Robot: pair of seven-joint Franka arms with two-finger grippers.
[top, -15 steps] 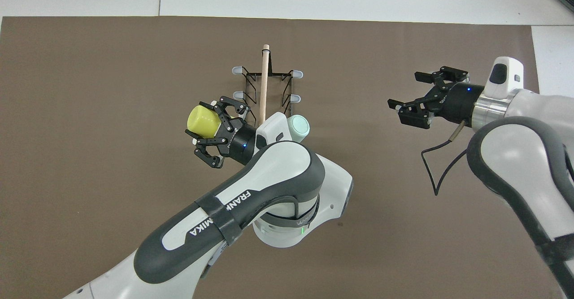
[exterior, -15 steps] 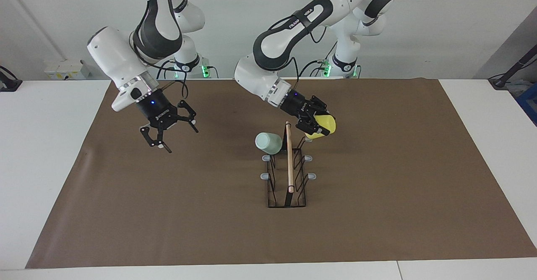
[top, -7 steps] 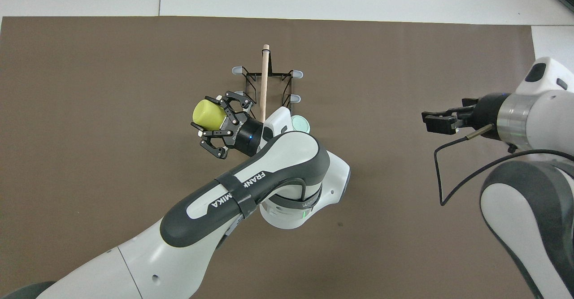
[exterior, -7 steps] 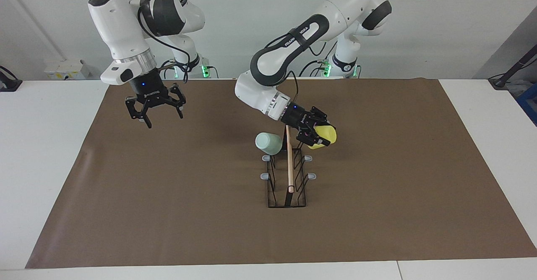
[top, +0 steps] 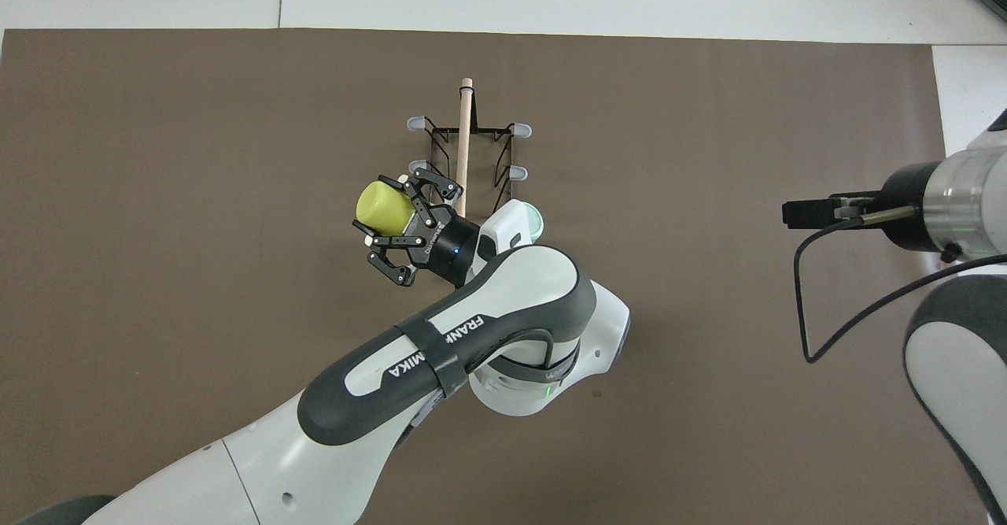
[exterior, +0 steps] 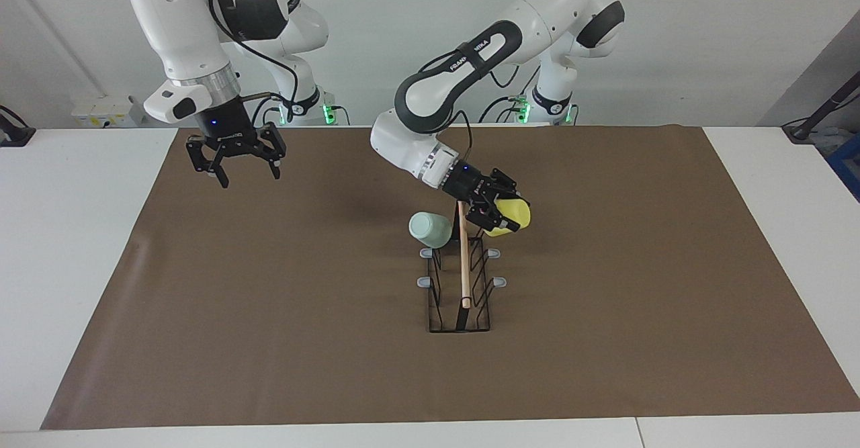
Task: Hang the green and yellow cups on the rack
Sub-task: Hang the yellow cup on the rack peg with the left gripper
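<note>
The black wire rack with a wooden rod stands mid-table; it also shows in the overhead view. The mint green cup hangs on the rack's prong nearest the robots, on the right arm's side; the left arm half hides it in the overhead view. My left gripper is shut on the yellow cup, holding it tilted against the rack's matching prong on the left arm's side. The same gripper and yellow cup show in the overhead view. My right gripper is open and empty, raised over the mat at its own end.
A brown mat covers the white table. Grey-tipped free prongs stick out on both sides of the rack. In the overhead view the right gripper is seen edge-on.
My left gripper has brought the yellow cup lower and closer to the rack. My right arm has risen and drawn back toward its base, turning its gripper to point down.
</note>
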